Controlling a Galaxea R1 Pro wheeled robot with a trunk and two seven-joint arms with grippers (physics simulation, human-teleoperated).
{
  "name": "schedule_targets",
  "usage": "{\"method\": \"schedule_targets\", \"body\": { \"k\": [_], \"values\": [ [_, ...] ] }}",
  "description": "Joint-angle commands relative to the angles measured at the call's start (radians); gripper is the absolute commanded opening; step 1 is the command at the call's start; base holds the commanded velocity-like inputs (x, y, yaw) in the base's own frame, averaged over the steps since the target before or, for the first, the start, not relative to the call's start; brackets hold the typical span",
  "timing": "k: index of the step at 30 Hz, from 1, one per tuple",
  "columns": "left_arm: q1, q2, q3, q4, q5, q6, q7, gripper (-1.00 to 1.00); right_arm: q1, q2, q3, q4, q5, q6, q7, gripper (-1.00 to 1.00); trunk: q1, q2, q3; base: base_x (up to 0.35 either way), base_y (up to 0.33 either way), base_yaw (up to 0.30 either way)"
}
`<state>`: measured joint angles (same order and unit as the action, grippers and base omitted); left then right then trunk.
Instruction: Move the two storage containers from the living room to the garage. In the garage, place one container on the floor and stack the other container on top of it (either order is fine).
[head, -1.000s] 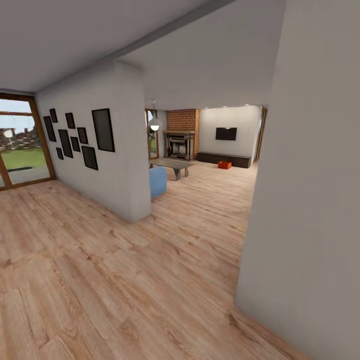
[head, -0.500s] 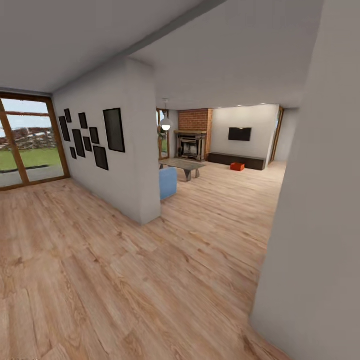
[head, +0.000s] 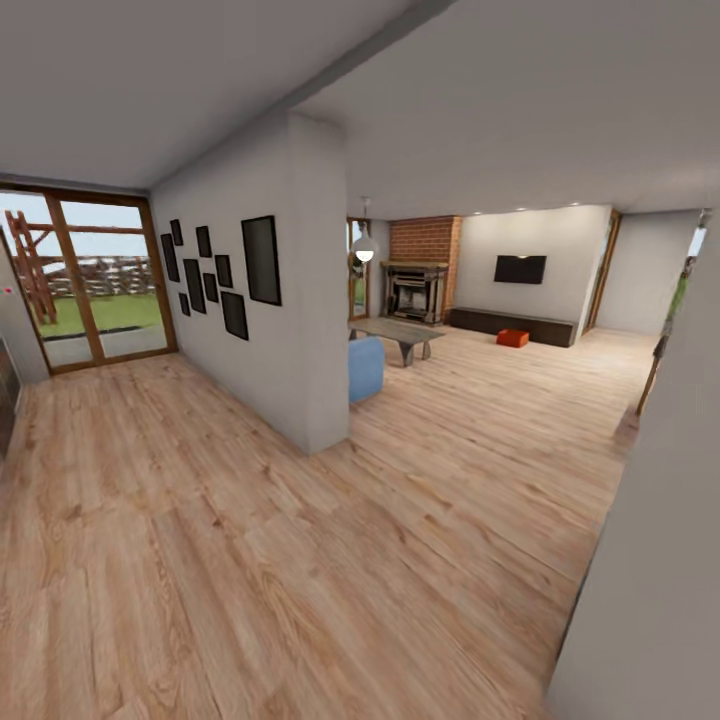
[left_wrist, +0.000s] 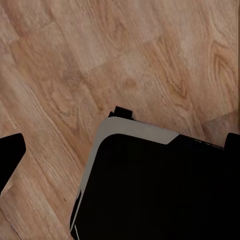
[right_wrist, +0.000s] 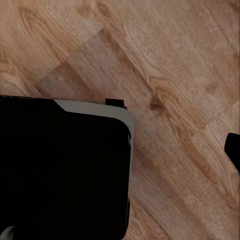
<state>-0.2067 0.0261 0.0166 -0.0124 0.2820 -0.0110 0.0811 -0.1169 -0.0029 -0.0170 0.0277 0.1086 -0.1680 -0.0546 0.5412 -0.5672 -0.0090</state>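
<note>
Head view: bright, even, flat render light. Daylight enters through the wood-framed glass doors (head: 95, 275) at 9 o'clock; the round white pendant lamp (head: 365, 252) glows, small ceiling spots light the far white wall. Light wood-plank floor (head: 300, 560) has soft sheen, no hard shadows. Wide-angle stretch: grey wall (head: 650, 580) at 4 o'clock smears and bows, ceiling lines splay. Far detail soft and low-res. Wrist views: sharp wood grain, evenly lit, no glare; black robot body panels (left_wrist: 160, 190) read as featureless dark masses, slight shadow along their edges.
</note>
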Motion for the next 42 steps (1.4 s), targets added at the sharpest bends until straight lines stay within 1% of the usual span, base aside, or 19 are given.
{"method": "schedule_targets", "body": {
  "k": [1, 18, 26, 34, 42],
  "values": [
    [0.000, 0.000, 0.001, 0.000, 0.003, -0.001, 0.002, 1.00, -0.001, 0.000, -0.002, 0.003, 0.011, -0.005, -0.005, 1.00, 0.001, -0.001, -0.001, 0.305, 0.000, 0.016],
    [0.000, 0.000, 0.000, 0.000, 0.005, 0.001, 0.002, 1.00, -0.001, -0.002, 0.000, 0.003, 0.014, -0.004, -0.004, 1.00, 0.001, -0.001, -0.001, 0.316, 0.000, 0.003],
    [0.000, 0.000, 0.001, 0.000, 0.005, 0.000, 0.002, 1.00, -0.001, 0.000, -0.008, 0.003, 0.001, -0.006, -0.017, 1.00, 0.001, -0.001, -0.001, 0.320, 0.000, 0.000],
    [0.000, 0.000, 0.001, 0.000, 0.003, 0.000, 0.002, 1.00, -0.001, 0.000, -0.002, 0.003, 0.012, -0.004, -0.013, 1.00, 0.001, -0.001, -0.001, 0.320, 0.000, -0.001],
    [0.000, 0.000, 0.001, 0.000, 0.003, 0.000, 0.002, 1.00, -0.001, 0.000, 0.000, 0.003, 0.014, -0.002, -0.002, 1.00, 0.001, -0.001, -0.001, 0.320, 0.000, -0.219]
  ]
}}
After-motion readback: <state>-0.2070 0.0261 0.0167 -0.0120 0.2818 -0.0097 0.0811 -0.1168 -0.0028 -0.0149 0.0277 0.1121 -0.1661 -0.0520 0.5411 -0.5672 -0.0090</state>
